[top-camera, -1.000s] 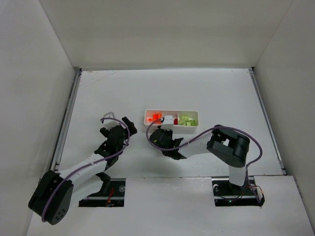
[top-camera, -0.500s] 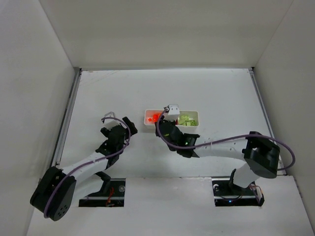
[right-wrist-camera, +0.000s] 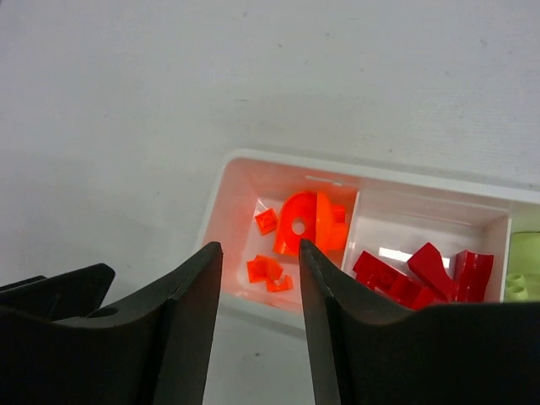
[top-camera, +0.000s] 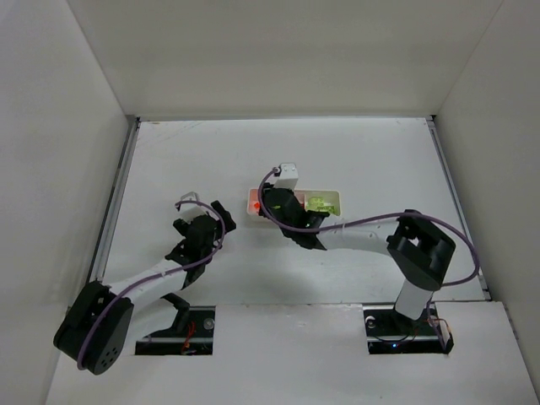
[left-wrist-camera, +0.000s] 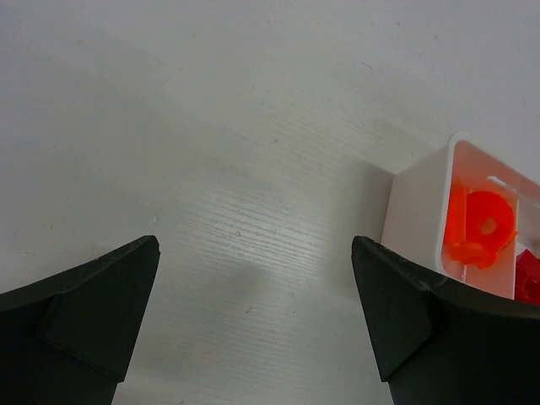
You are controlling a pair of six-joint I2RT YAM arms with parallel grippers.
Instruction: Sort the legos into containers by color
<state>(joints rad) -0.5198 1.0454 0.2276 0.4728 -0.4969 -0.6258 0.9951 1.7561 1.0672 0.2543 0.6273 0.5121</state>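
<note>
The right hand point(right-wrist-camera: 260, 257) hangs with its two dark fingers a little apart. Nothing sits between them, so it is released rather than grasping. Through the narrow gap you look straight down onto the orange legos point(right-wrist-camera: 304, 224), which lie in the end compartment of the white tray point(right-wrist-camera: 405, 179).

That is the relation that matters. The orange compartment lies directly under and just ahead of this hand, and the tray's long axis runs off to the hand's right. Along that line come the red legos point(right-wrist-camera: 413, 274) in the middle compartment. Beyond them is a sliver of the yellow-green legos point(right-wrist-camera: 523, 283) in the far one. Each colour looks to be with its own kind.

The left hand point(left-wrist-camera: 255, 253) is spread wide and empty, low over the surface point(top-camera: 169, 160) just off the orange end of the tray. It is near, but the right arm is the one actually above the compartments.

I can see no loose brick on the bare white surface. From above, the right arm hides part of the tray, so I would not swear to every corner. My guess is that the sorting is done or very nearly so, and the next move needs little more than lifting clear without nudging the light tray.

Plain white walls point(top-camera: 278, 51) close the surface in on three sides.
</note>
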